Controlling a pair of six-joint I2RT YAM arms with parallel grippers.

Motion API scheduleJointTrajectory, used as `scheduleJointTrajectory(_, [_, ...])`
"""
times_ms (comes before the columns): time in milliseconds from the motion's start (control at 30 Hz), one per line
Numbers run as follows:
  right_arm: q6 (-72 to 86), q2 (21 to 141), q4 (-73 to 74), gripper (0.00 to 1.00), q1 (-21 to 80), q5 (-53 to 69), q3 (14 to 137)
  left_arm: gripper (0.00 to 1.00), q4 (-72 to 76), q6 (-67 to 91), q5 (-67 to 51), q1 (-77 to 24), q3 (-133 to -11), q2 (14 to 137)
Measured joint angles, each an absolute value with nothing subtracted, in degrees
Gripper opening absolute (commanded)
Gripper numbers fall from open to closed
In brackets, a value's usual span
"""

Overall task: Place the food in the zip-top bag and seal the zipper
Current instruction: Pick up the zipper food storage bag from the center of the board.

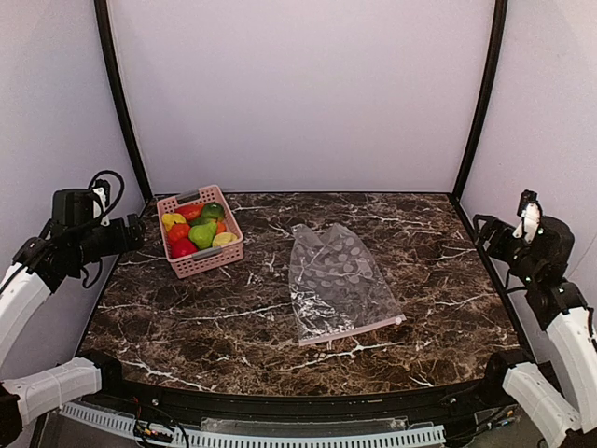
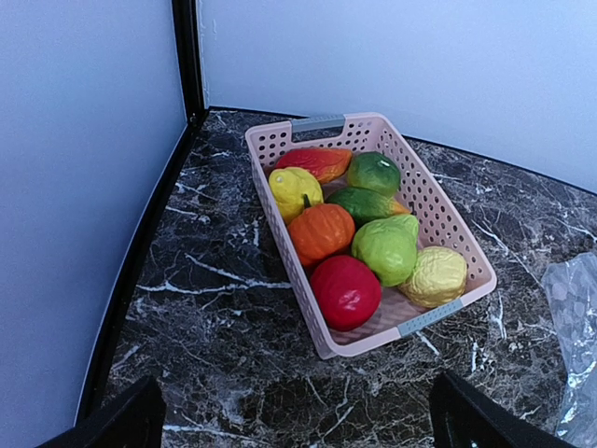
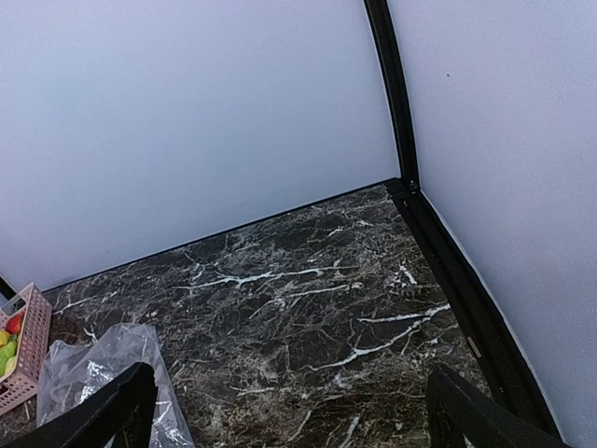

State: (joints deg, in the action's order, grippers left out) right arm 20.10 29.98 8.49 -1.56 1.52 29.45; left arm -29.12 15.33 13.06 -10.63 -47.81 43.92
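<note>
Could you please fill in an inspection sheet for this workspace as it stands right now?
Surface: marble table, dark with white veins.
Job's things: food all in the pink basket, far left; zip-top bag lying flat mid-table, no food inside; zipper along its near edge.
Clutter: nothing seen.
Hands: left hand open, empty, facing the basket; right hand open, empty, at the right.
Cables: black cable looped beside the left hand.
Surroundings: pale walls, black corner posts.
</note>
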Motion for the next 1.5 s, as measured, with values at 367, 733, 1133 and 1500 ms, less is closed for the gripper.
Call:
scheduleJointTrajectory(367, [19.84, 29.23, 14.04, 0.96, -1.56, 4.49, 32.32, 1.0, -30.39, 13.72, 11.51, -10.63, -47.81, 44.01])
scheduleJointTrajectory(733, [22.87, 46.13, 18.15, 0.84, 5.39, 15.7, 37.15, 1.0, -25.52, 10.76, -6.39, -15.51, -56.73, 59.24])
scheduleJointTrajectory(1133, [31.66, 56.25, 15.9, 0.69, 22.68, 16.19, 28.67, 1.0, -14.13, 9.67, -12.01, -16.91, -57.3, 66.48])
scheduleJointTrajectory(1500, [30.48, 71.66, 10.24, 0.59, 26.11, 13.63, 30.2, 1.0, -11.77, 11.51, -16.14, -16.95, -54.59, 68.99])
